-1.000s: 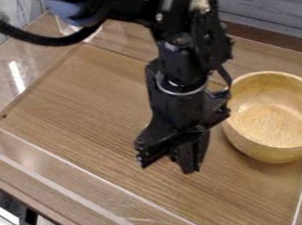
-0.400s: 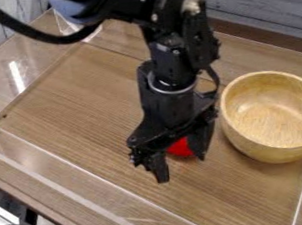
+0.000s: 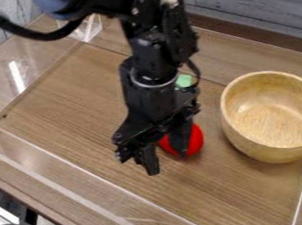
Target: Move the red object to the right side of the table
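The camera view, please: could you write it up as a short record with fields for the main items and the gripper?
surface: brown wood-grain table with low clear walls
red object: on the table, left of the bowl in the picture, partly hidden by the gripper
wooden bowl: upright, nothing visible inside
gripper: pointing down, jaws apart, beside the red object
grip: contact cannot be told
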Robot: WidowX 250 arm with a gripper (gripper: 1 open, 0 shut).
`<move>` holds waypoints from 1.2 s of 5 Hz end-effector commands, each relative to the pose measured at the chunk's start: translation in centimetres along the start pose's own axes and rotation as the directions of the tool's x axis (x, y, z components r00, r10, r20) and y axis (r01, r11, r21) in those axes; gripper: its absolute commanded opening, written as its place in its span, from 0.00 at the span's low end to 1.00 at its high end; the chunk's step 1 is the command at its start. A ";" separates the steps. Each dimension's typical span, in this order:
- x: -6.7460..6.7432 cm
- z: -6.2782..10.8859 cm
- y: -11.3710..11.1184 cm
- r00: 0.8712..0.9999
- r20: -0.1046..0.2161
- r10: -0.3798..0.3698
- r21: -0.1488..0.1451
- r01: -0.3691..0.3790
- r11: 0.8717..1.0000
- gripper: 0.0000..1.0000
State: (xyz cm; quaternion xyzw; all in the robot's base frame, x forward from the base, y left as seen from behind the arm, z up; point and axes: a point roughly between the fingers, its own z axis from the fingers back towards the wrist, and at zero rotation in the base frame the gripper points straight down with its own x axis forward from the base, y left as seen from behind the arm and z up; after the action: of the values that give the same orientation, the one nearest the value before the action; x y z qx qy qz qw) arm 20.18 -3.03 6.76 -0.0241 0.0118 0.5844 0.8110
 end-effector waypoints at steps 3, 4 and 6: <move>-0.2 2.7 -0.6 0.992 -0.002 -0.126 -0.032 0.126 0.991 0.00; -1.1 2.5 -0.5 0.976 -0.005 -0.217 -0.026 0.216 0.976 0.00; -2.8 2.1 0.1 0.933 -0.013 -0.359 -0.015 0.359 0.933 0.00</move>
State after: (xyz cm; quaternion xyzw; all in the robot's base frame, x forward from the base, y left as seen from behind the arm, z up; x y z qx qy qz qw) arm 18.87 -5.44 8.15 -0.0229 0.0260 0.4289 0.9027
